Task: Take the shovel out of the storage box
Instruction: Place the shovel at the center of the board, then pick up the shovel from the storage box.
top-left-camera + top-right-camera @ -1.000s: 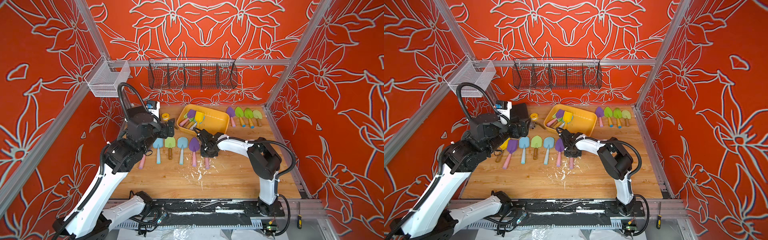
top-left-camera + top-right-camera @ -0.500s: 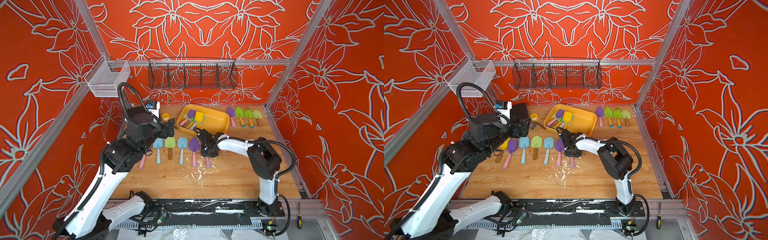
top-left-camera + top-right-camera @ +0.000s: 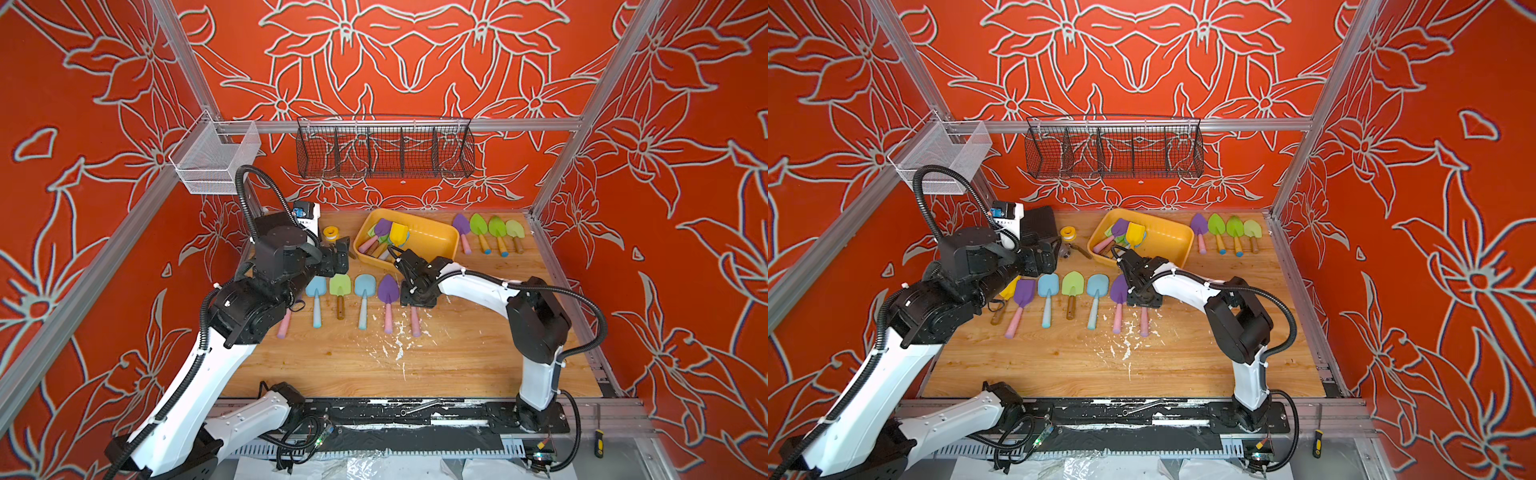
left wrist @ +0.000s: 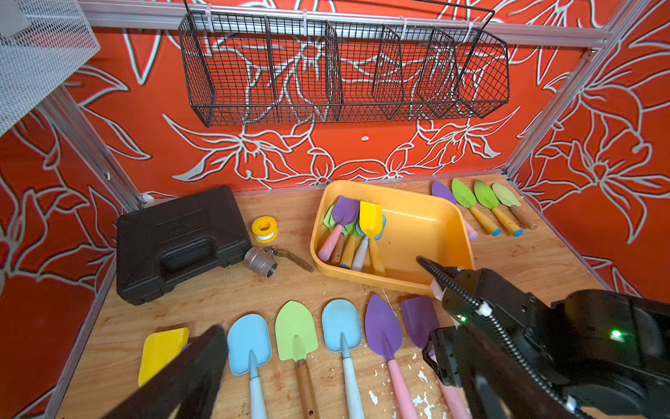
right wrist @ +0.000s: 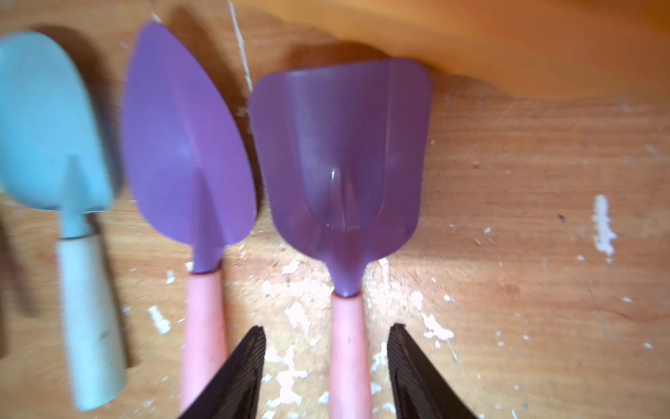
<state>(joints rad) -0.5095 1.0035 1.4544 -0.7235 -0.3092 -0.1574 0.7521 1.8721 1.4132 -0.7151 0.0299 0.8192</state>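
Square-bladed purple plastic shovel with a pink handle (image 5: 340, 163): out of the box, flat on the wooden tabletop (image 3: 457, 353). Blade toward the near wall of the shallow yellow-orange plastic storage box (image 4: 417, 232) and close to it; contact not discernible. Ends a row of shovels on the side of the right arm (image 3: 469, 282), just beside a pointed purple shovel with a pink handle (image 5: 185, 145), then a light blue rounded shovel (image 5: 47, 127).

Right arm's jaws released, straddling the pink handle with a gap on each side, gripping nothing. In both top views, blade hidden under that arm's wrist, only the handle showing.

Inside the box, against one end: a heap of more shovels, a purple one (image 4: 344, 214) and a yellow one (image 4: 369, 217) uppermost.

Left arm's (image 3: 216, 365) jaws spread wide and empty, held over the other part of the row.

Farther out: a yellow tape roll (image 4: 264, 228), a metal valve (image 4: 259, 257) and a black hard-shell case (image 4: 181, 239) on the tabletop; a black wire basket (image 3: 384, 149) on the back rail.
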